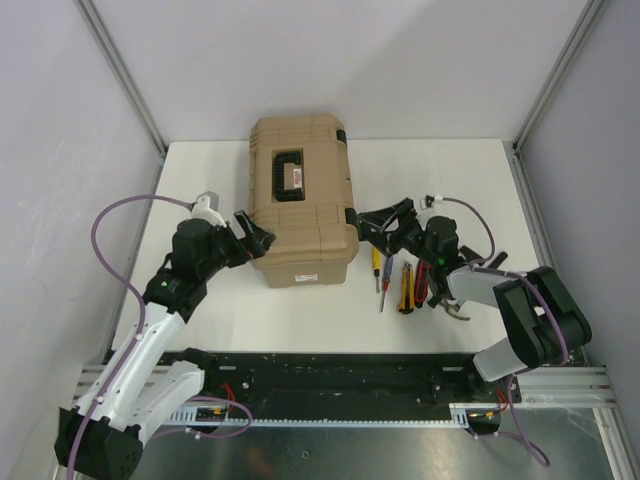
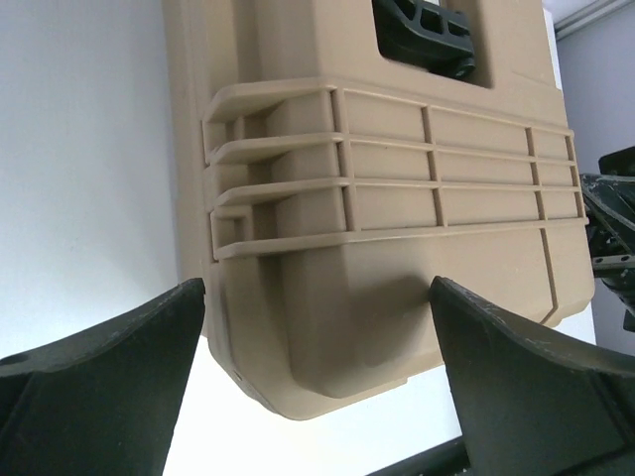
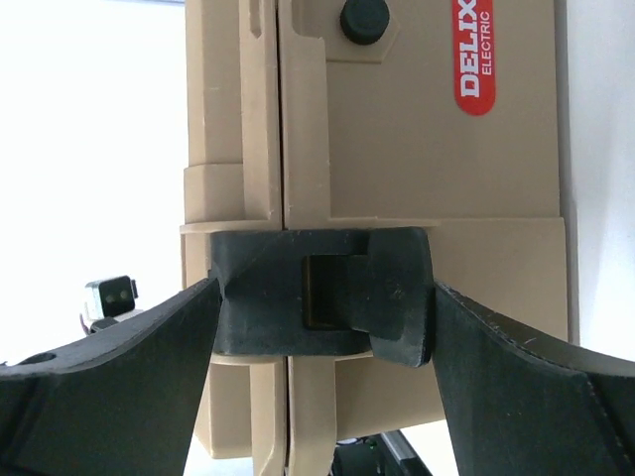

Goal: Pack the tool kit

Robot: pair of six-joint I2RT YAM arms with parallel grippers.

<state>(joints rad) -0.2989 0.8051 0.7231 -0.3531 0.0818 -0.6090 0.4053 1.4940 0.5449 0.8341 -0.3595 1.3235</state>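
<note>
The tan case [image 1: 300, 200] sits shut in the middle of the tabletop [image 1: 220, 170], lid down and black handle [image 1: 288, 170] on top. The small screwdrivers [image 1: 380, 272], yellow knife [image 1: 406, 290] and red-black pliers [image 1: 422, 280] lie loose just right of its near end. Nothing is packed, so the step in hand looks like opening the case. The left fingers [image 2: 99, 367] are spread wide and empty, hovering at the case's near-left corner. The right fingers [image 3: 109, 377] are also parted, one on each side of the black latch [image 3: 322, 293] on the case's right side, gripping nothing. The latch appears to lie across the seam. The next move probably calls for the right fingers to catch its free edge and swing it away while the left arm steadies the case.
</note>
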